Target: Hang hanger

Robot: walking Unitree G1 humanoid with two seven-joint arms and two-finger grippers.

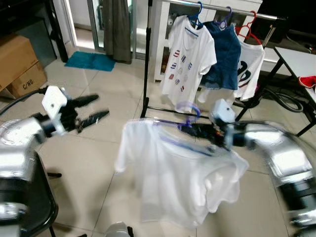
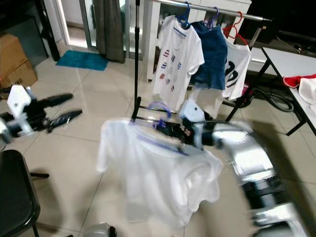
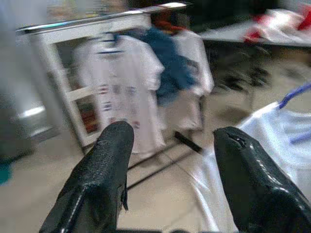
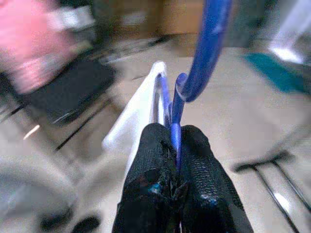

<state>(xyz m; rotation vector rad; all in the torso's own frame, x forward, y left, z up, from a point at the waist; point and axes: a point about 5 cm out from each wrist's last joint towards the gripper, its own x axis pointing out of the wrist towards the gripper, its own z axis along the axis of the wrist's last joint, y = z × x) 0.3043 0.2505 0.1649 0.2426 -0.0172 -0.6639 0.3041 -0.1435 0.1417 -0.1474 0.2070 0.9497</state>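
My right gripper (image 1: 190, 129) is shut on the neck of a blue hanger (image 4: 204, 53) that carries a white T-shirt (image 1: 173, 173). The shirt hangs in mid-air over the tiled floor, in front of the clothes rack (image 1: 147, 59). The hanger's hook (image 1: 186, 107) curls up just above my fingers. On the rack's rail hang a white printed T-shirt (image 1: 185, 61), a blue denim garment (image 1: 222, 57) and a white shirt with a black print (image 1: 248, 69). My left gripper (image 1: 91, 111) stands open to the left of the shirt, holding nothing.
A black chair (image 2: 15, 192) stands at the near left. Cardboard boxes (image 1: 19, 64) sit at the far left, with a teal mat (image 1: 91, 60) beyond. A table (image 1: 301, 61) with a red cloth lies at the right, cables on the floor beside it.
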